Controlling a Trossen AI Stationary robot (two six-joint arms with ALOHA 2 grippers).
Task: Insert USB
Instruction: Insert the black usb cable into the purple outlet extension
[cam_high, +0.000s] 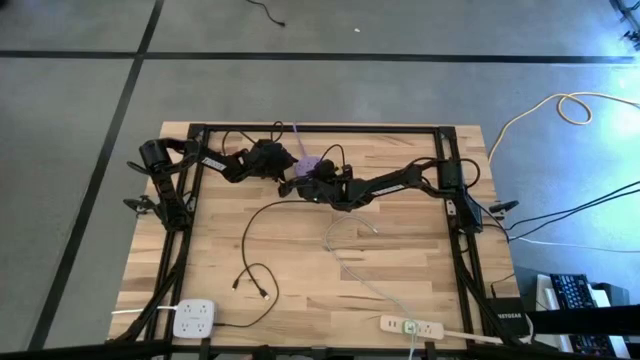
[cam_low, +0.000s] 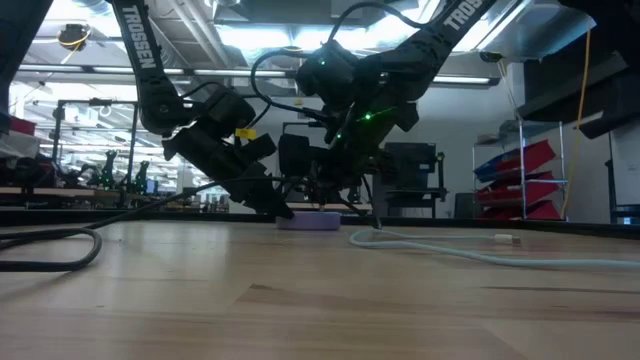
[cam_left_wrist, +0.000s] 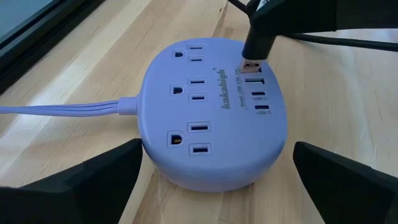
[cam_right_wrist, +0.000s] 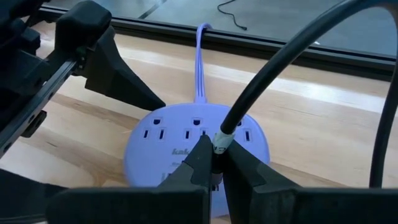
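right gripper (cam_right_wrist: 213, 163) clamped on black USB plug (cam_left_wrist: 256, 45), tip at purple power strip (cam_left_wrist: 214, 115) port | left gripper (cam_left_wrist: 214, 180) wide open, straddling strip's edges, holding nothing

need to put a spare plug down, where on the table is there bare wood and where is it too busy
Bare wood: the near middle strip between the white square power block and the white power strip, and the right side past the pale cable. Crowded: the far middle, where the open left gripper straddles the round lilac power hub and the right gripper holds the black USB cable.
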